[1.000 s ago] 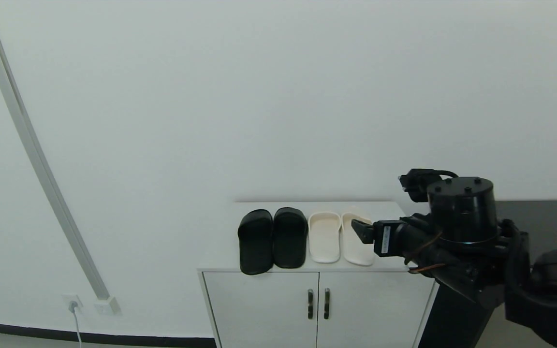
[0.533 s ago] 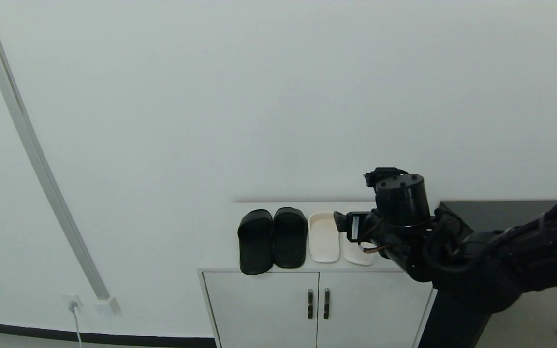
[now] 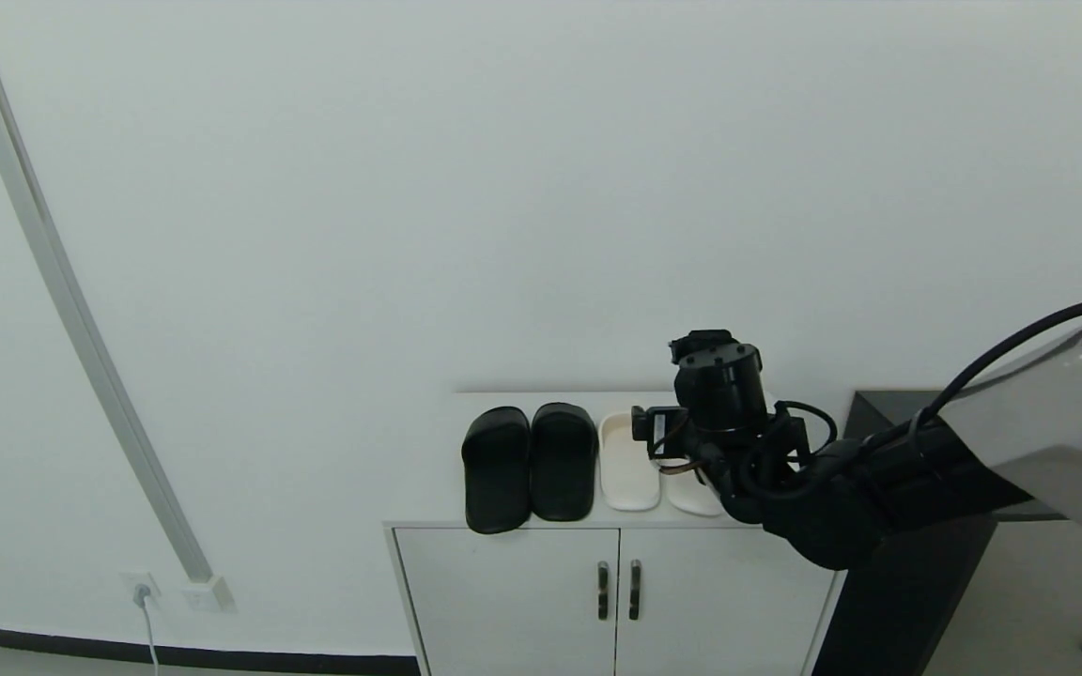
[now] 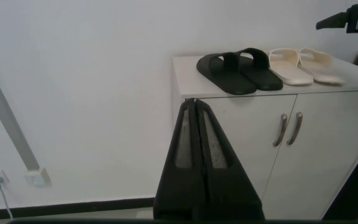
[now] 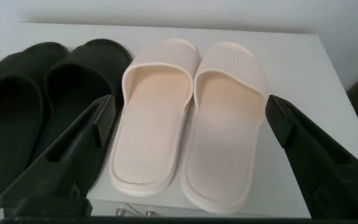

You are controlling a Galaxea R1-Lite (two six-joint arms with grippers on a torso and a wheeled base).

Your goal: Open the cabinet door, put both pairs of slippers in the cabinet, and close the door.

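White cabinet (image 3: 503, 601) shut; black slippers (image 3: 530, 465) and cream slippers (image 3: 630, 462) lie on top.

Both slipper pairs side by side on cabinet (image 3: 428, 502) top: left pair (image 3: 530, 465), right pair (image 3: 632, 462). Over right pair: right gripper (image 3: 642, 427). Doors (image 3: 513, 601) below, closed.

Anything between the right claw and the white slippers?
Nothing. In the right wrist view the open right claw hangs above the white slippers, the gap between them bare.
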